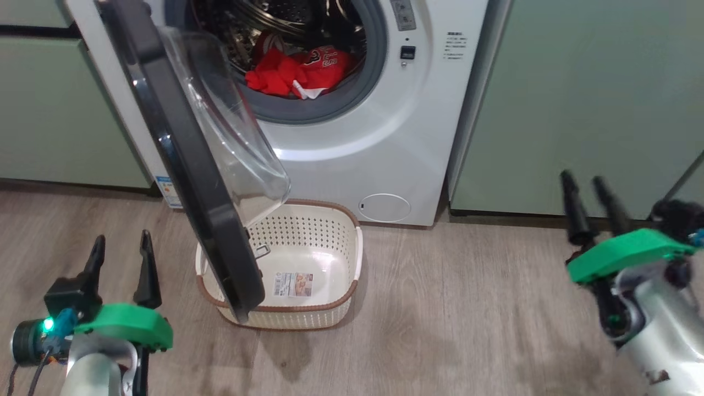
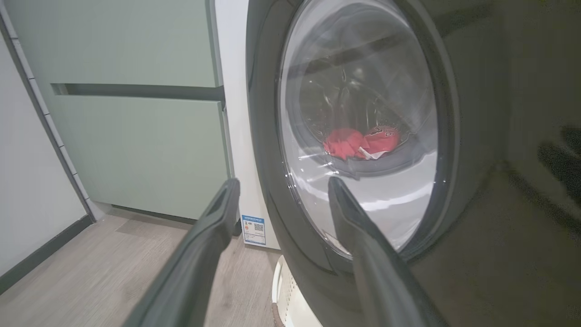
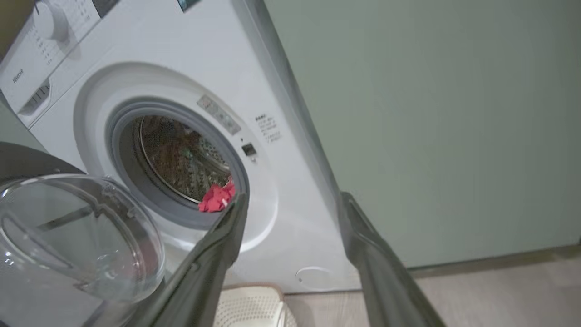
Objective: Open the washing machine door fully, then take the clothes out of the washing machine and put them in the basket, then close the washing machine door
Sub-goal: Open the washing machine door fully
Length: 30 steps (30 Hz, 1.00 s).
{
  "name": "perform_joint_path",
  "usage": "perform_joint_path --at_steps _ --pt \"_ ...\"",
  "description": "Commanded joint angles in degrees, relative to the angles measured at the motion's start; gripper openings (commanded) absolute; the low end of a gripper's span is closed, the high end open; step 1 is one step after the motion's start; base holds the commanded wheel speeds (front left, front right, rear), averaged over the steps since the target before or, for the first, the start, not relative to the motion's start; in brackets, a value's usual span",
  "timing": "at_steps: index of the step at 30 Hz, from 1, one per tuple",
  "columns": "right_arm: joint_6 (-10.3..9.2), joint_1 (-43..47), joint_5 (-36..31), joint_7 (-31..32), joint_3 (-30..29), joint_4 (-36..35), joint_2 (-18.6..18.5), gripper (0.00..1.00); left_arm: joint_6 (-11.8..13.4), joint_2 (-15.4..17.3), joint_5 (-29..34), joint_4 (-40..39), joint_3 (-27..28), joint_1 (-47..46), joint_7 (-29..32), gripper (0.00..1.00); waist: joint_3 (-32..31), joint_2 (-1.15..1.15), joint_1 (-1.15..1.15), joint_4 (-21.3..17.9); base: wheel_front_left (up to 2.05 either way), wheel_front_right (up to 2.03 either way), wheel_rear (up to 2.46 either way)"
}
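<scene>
Washing machine door (image 1: 190,176) stands swung out, its lower edge over the basket (image 1: 330,234) on the floor (image 1: 467,308). Red clothes (image 1: 297,69) lie at the mouth of the washing machine (image 1: 385,137). Left end effector (image 1: 122,242) and right end effector (image 1: 583,179) are both spread wide, empty, touching nothing.

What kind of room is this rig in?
Likely a home laundry or utility nook: a white front-loading washing machine built in between pale green cabinets, with a cream basket on the wood-look floor in front of it.
</scene>
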Motion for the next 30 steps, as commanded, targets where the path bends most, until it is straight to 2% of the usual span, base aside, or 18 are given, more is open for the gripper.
perform_joint_path --at_steps 1,4,7,12,18,30 --pt "0.42 0.51 -5.33 -0.74 -2.28 -3.6 0.05 1.0 -0.2 1.32 0.82 -1.87 2.21 -1.9 -0.37 1.0 -0.1 0.0 0.0 -0.43 0.0 0.0 0.0" --pt "0.42 4.6 -14.7 -0.75 -8.57 -8.16 2.48 1.0 -0.51 1.28 1.0 -1.73 2.7 -1.99 -0.37 1.0 -0.29 0.0 0.0 -0.9 0.0 0.0 0.0" --pt "0.42 8.43 -21.28 -0.75 -12.18 -11.72 4.45 1.0 -0.75 1.09 1.26 -1.65 3.03 -1.88 -0.37 1.0 -0.52 0.0 0.0 -1.21 0.0 0.0 0.0" --pt "0.42 13.77 -26.86 -0.76 -13.66 -13.89 6.01 1.0 -1.05 0.65 1.54 -1.45 3.5 -1.2 -0.37 1.0 -0.92 0.0 0.0 -1.52 0.0 0.0 0.0" --pt "0.42 16.92 -29.49 -0.76 -14.78 -14.74 6.9 1.0 -1.34 0.13 1.85 -1.05 3.99 -0.63 -0.37 1.0 -1.0 0.0 0.0 -1.82 0.0 0.0 0.0" --pt "0.42 17.36 -30.63 -0.76 -15.77 -14.54 7.73 1.0 -1.8 0.3 2.14 0.08 4.4 -0.67 -0.37 1.0 -1.51 0.0 0.0 -1.2 0.0 0.0 0.0"
